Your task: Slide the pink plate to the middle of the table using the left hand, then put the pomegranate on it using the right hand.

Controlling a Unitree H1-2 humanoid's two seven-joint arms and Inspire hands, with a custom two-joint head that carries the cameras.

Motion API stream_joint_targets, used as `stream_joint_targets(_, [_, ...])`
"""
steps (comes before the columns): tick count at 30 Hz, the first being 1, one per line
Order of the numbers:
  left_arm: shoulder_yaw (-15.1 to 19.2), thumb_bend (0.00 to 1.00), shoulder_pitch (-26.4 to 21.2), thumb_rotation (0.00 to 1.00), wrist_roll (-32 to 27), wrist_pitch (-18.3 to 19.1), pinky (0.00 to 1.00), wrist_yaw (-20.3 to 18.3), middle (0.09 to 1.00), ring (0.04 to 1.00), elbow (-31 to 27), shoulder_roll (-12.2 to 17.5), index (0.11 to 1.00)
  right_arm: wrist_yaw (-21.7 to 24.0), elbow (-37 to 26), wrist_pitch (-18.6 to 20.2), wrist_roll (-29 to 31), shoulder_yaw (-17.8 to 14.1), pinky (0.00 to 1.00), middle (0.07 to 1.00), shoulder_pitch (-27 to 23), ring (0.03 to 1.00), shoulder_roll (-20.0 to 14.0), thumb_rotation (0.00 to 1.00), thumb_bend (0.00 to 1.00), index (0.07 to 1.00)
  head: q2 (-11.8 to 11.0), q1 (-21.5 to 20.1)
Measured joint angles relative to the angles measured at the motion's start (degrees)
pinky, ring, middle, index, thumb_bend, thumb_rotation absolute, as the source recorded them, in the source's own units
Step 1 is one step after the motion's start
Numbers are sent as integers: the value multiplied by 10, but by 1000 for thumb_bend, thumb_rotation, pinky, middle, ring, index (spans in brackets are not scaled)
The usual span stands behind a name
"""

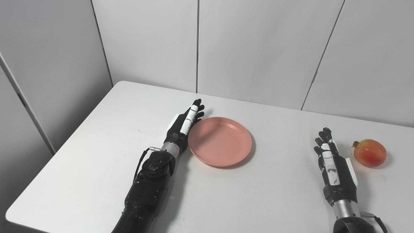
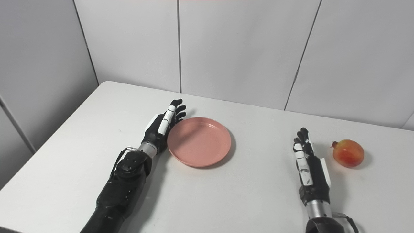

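Touching pink plate [image 1: 220, 141], left hand [image 1: 184, 124]

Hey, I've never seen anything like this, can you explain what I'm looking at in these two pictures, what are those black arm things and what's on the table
These are two pictures of one scene, taken by two cameras side by side on a humanoid robot's head, looking down at its own work. The black things are its arms, each ending in a hand with fingers. On the white table lies an empty pink plate and, far to the right, a pomegranate. The left hand stands on edge with its fingers straight, against the plate's left rim, as if pushing it sideways. The right hand rests open just left of the pomegranate, not touching it. Neither hand holds anything.
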Motion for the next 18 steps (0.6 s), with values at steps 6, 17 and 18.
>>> stream_joint_targets(6, [3,647,7,1000,-1,10,957,0,952,952,-15,-3,953,-6,-5,2,-5,2,1000,1000,0,1000,9,851,665,1000,5,-26])
stream_joint_targets(17, [-12,624,23,1000,15,11,944,7,973,965,-38,-13,967,-12,-4,2,-17,6,1000,1000,0,1000,19,855,691,1000,7,-61])
stream_joint_targets(18, [-12,622,23,1000,15,11,944,9,975,967,-38,-16,968,-12,-4,2,-17,6,1000,1000,0,1000,20,854,691,1000,7,-66])
